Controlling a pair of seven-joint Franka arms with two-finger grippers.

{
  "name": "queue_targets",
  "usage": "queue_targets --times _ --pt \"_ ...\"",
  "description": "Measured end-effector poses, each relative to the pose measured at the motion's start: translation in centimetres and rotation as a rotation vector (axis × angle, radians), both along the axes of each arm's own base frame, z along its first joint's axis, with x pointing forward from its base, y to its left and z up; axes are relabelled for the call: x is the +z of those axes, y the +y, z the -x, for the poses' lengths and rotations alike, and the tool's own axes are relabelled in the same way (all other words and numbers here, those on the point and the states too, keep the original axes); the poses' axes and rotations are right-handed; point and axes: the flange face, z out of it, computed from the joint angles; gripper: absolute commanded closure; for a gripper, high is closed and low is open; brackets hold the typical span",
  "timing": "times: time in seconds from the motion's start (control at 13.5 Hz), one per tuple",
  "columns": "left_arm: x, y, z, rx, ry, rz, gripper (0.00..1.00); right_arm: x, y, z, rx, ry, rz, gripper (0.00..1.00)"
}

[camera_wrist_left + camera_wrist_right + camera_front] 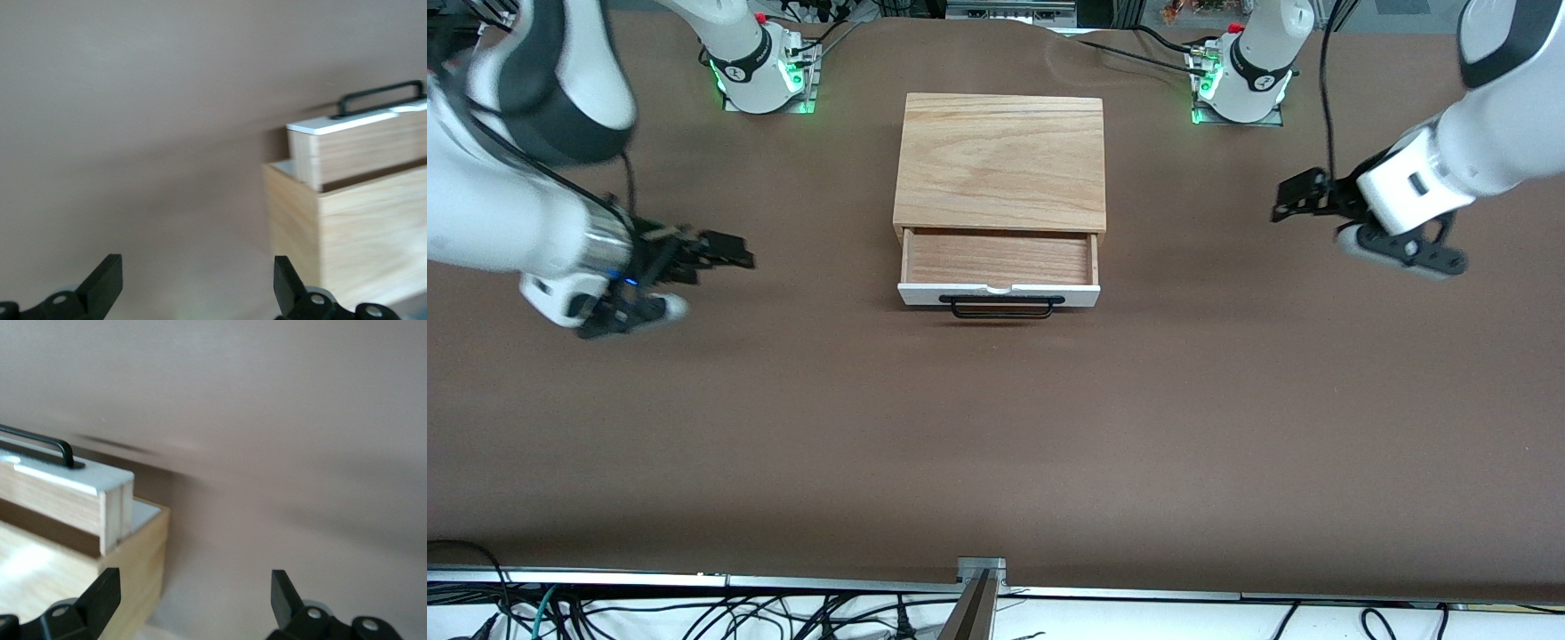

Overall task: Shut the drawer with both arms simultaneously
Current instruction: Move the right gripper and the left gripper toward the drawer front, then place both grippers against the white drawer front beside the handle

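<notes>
The light oak box (1000, 164) stands mid-table. Its drawer (999, 258) is pulled out toward the front camera, and its wooden inside is empty. The white front panel (996, 293) carries the black wire handle (1001, 308). My left gripper (1285, 203) is open and empty over the table toward the left arm's end, apart from the box. My right gripper (734, 253) is open and empty over the table toward the right arm's end. The left wrist view shows my left gripper (197, 280) and the drawer's corner (347, 143). The right wrist view shows my right gripper (193, 597) and the drawer's other corner (67, 493).
The brown table (996, 444) lies bare between each gripper and the box. The two arm bases (760, 67) (1245, 76) stand on either side of the box, farther from the front camera. Cables run along the table's front edge (996, 582).
</notes>
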Motion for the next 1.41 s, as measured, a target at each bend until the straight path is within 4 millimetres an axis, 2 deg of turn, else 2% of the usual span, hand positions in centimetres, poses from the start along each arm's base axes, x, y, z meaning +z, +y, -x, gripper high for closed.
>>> queue_targets --times 0.15,0.3,0.44,0.67,0.89,1.11,1.26,1.41 --pt "-5.3 -3.7 -2.4 0.007 0.015 0.082 0.0 -4.3 4.2 -0.8 -0.048 0.028 -0.055 0.0" --pt "-9.5 -8.6 -3.4 -0.001 0.016 0.145 0.0 -7.8 8.2 -1.1 -0.087 0.039 -0.123 0.0" --pt "-12.6 -13.1 -3.7 0.013 0.009 0.213 0.0 -10.3 11.9 -0.8 -0.108 0.039 -0.172 0.0" --pt "-16.0 -17.2 -3.3 0.009 0.017 0.24 0.0 -12.9 16.4 0.6 -0.092 0.049 -0.171 0.0" --pt "-18.6 -19.0 -3.0 0.014 0.03 0.247 0.0 -14.7 18.5 1.3 -0.091 0.048 -0.175 0.0" --pt "-19.9 -20.4 -3.4 0.067 -0.015 0.284 0.0 -16.1 19.0 1.7 -0.093 0.058 -0.167 0.0" --pt "-21.4 -22.1 -3.0 0.063 -0.028 0.28 0.0 -17.7 19.5 2.8 -0.092 0.076 -0.15 0.0" --pt "-22.8 -23.1 -2.4 0.054 -0.018 0.272 0.0 -18.1 19.6 3.2 -0.106 0.081 -0.154 0.0"
